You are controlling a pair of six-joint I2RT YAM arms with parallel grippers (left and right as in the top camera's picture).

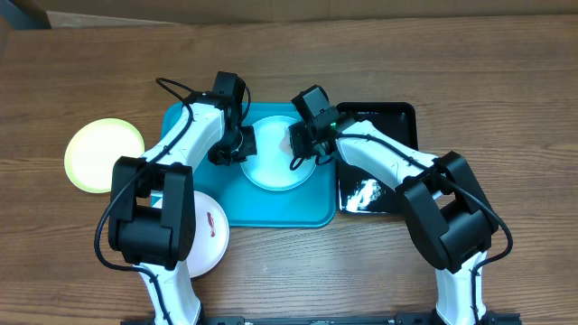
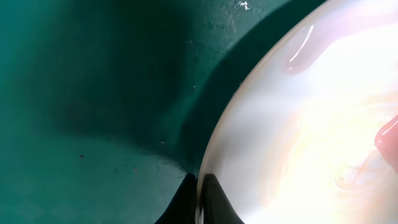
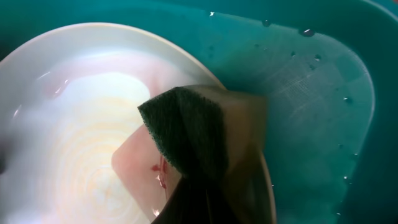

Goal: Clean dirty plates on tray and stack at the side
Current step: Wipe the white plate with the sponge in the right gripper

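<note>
pinching the rim of the pale blue plate [image 1: 278, 155] on the side toward the tray's left edge, the left fingers [image 2: 189, 202] are shut narrow with the thin lip of the plate between them. that plate lies inside the tray [image 1: 271, 209], in its middle and toward its far rim, with bare wet teal floor showing on the near side and at the near right corner. the right fingers [image 1: 302, 152] come in over the tray's right rim and are closed on a sponge [image 3: 199, 134], dark green scouring face and tan body, pressed onto the plate just inside its right edge; the fingers themselves show dark in front of the sponge in the right wrist view. a small red smear [image 3: 158, 171] shows on the plate beside the sponge, and pale pinkish streaks spread across the wet surface. water drops sit on the tray floor past the plate's edge. the yellow plate [image 1: 104, 155] lies on the table [image 1: 452, 54] left of the tray, apart from its rim. the white plate [image 1: 209, 236], with a red smear, lies off the tray's near left corner, partly under the left arm. a black tray [image 1: 384, 117] sits just beside the tray's right rim, under the right arm. open table lies beyond the tray's far rim
</note>
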